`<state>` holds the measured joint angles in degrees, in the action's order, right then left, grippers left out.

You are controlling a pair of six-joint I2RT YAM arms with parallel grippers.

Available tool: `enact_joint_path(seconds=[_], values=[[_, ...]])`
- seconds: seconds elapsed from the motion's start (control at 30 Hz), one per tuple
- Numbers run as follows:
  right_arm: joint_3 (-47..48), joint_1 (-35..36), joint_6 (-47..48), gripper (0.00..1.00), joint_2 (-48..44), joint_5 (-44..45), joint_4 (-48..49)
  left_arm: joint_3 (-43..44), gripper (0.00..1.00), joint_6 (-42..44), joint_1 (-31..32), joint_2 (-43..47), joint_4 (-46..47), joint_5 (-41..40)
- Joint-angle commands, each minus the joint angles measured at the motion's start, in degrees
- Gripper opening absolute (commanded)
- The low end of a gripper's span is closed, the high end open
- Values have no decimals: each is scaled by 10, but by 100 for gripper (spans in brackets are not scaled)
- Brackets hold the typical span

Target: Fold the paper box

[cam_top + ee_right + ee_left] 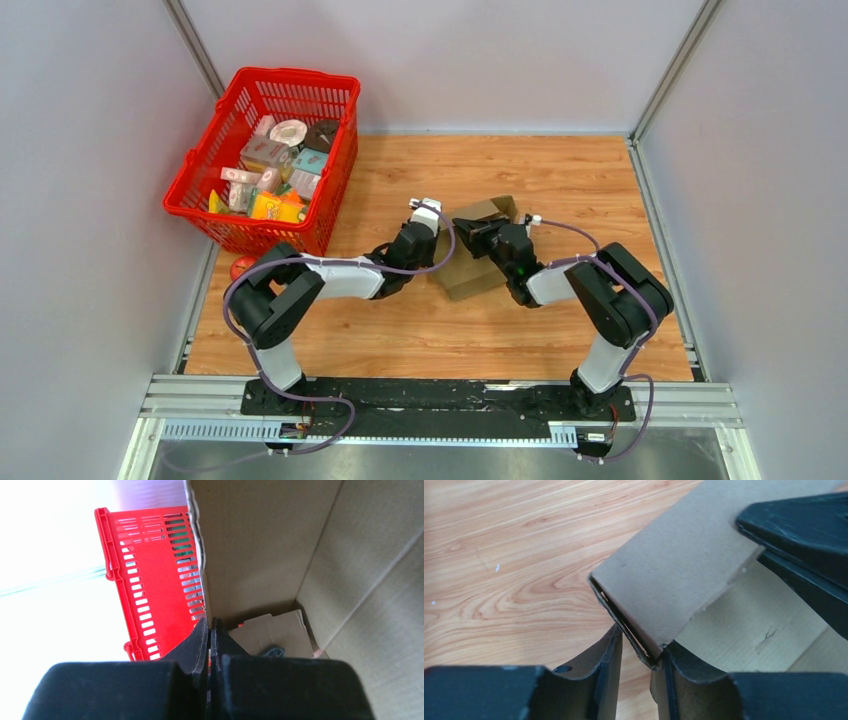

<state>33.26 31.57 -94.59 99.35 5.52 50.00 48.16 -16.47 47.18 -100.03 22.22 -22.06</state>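
The paper box [470,275] is plain brown cardboard, lying partly folded in the middle of the wooden table between my two grippers. My left gripper [440,235] is at its left side. In the left wrist view the left gripper [641,647] stands open, and the corner of a doubled box wall [674,570] reaches just into the gap and touches the right finger [674,665]. My right gripper [478,232] is over the box's far part. Its fingers [210,625] are pressed together on the edge of an upright wall [260,545]. The same black fingers [794,525] straddle that flap in the left wrist view.
A red plastic basket [200,190] with several small printed packages stands at the back left and also shows as the basket [150,570] in the right wrist view. A small red round thing [242,266] lies by the basket's near corner. Grey walls enclose the table.
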Motion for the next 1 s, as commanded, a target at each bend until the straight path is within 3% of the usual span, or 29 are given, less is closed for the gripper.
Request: enact_joint_path(seconds=[0.0, 0.07, 0.23, 0.3, 0.33, 0.37, 0.43, 0.5, 0.53, 0.87, 0.9, 0.97], values=[[-4, 6, -41, 0, -7, -21, -24, 38, 31, -15, 1, -15, 2, -61], [-5, 6, -50, 0, -6, -24, -33, 54, 19, -30, 1, -21, -22, -92], [5, 10, -48, 0, -18, -32, -88, 80, 2, -60, 1, -35, -75, -157], [8, 12, -45, 0, -23, -31, -103, 85, 2, -69, 1, -36, -78, -174], [10, 13, -44, 0, -28, -31, -110, 88, 6, -71, 1, -36, -83, -177], [12, 15, -42, 0, -31, -31, -124, 94, 22, -69, 2, -37, -84, -180], [15, 16, -39, 0, -39, -31, -144, 99, 23, -65, 1, -39, -87, -185], [17, 18, -37, 0, -49, -26, -157, 104, 2, -65, 1, -42, -87, -207], [18, 21, -36, 0, -52, -24, -174, 108, 0, -81, 1, -43, -107, -221], [62, 38, 52, 0, -112, 38, -344, 99, 0, -135, 1, -33, -157, -235], [72, 38, 58, 2, -117, 44, -363, 96, 0, -139, 1, -32, -151, -236], [77, 38, 83, 15, -122, 42, -387, 73, 0, -132, 1, -29, -119, -213]])
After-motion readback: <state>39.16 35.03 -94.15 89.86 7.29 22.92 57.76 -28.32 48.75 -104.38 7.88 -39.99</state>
